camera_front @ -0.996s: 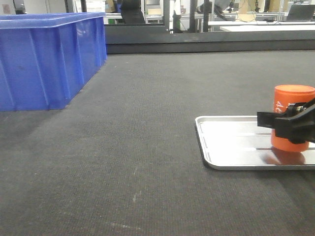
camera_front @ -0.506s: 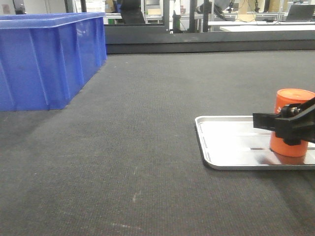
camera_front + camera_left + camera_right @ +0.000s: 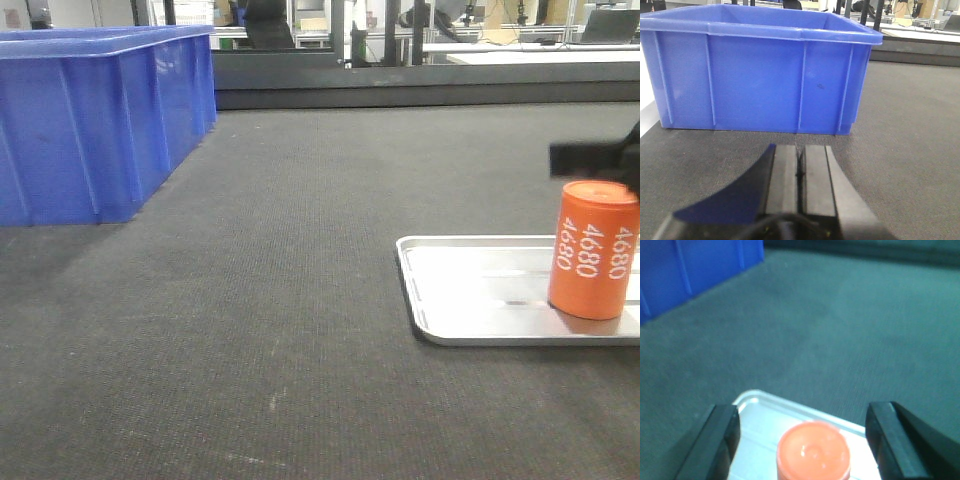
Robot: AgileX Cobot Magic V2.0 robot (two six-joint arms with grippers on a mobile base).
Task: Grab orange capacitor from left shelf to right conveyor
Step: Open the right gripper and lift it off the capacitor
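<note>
Your right gripper [image 3: 802, 437] has let go and lifted, jaws wide; the orange capacitor [image 3: 594, 250] stands upright directly below, probably on the silver tray [image 3: 470, 290]. Left gripper [image 3: 800, 172] stays closed.

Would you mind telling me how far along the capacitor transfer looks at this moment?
Done: the orange capacitor stands upright in the silver tray on the right conveyor, nothing gripping it. In hand: the right pincer hangs open just above it; the left pincer is shut and empty, facing the blue bin. Left: apparently only pulling the arm clear.
</note>
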